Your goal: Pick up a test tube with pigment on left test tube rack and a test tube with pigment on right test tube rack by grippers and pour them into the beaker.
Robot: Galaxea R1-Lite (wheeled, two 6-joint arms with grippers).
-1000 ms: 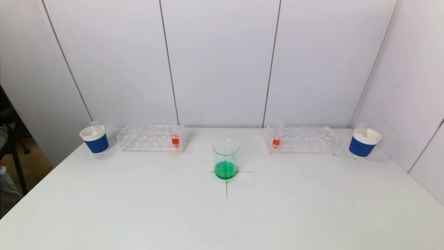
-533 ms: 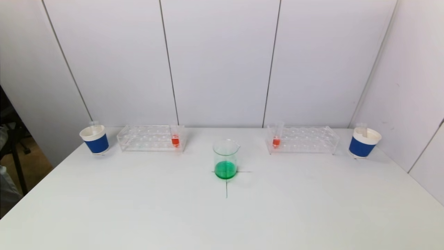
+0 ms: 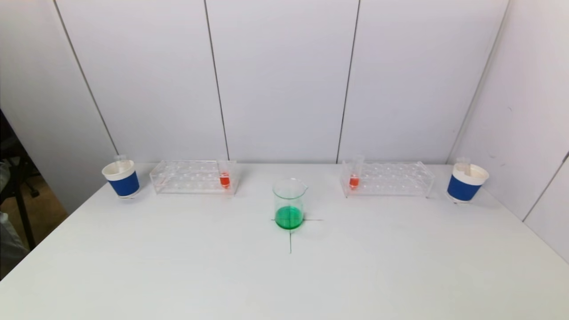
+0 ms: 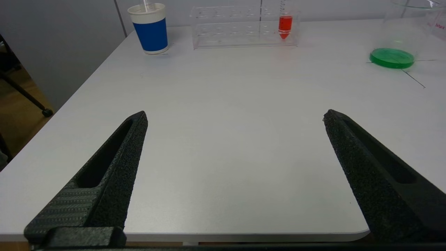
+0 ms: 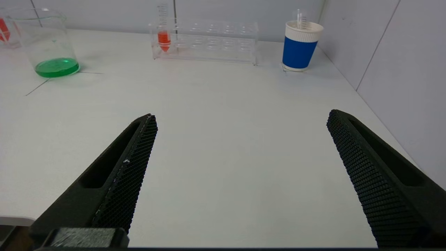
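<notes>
White worktop (image 3: 178,266) w/ a thin black cross (image 3: 290,235) drawn near its centre. Blue-and-white paper cup (image 3: 121,178) at far left, upright, clear stick poking out the top. 2nd cup (image 3: 465,182) at far right, same look, also w/ a stick. Both near the back edge. Pale wall panels (image 3: 280,80) behind & along the right side. Dark stand leg (image 4: 24,94) on brown floor, off the left edge.

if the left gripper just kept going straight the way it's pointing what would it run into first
Nothing close: the left gripper is open at the table's near edge, with bare table ahead. Far along that line stands the left test tube rack, so probably that first, near its red-filled test tube, though depth is hard to judge.
</notes>
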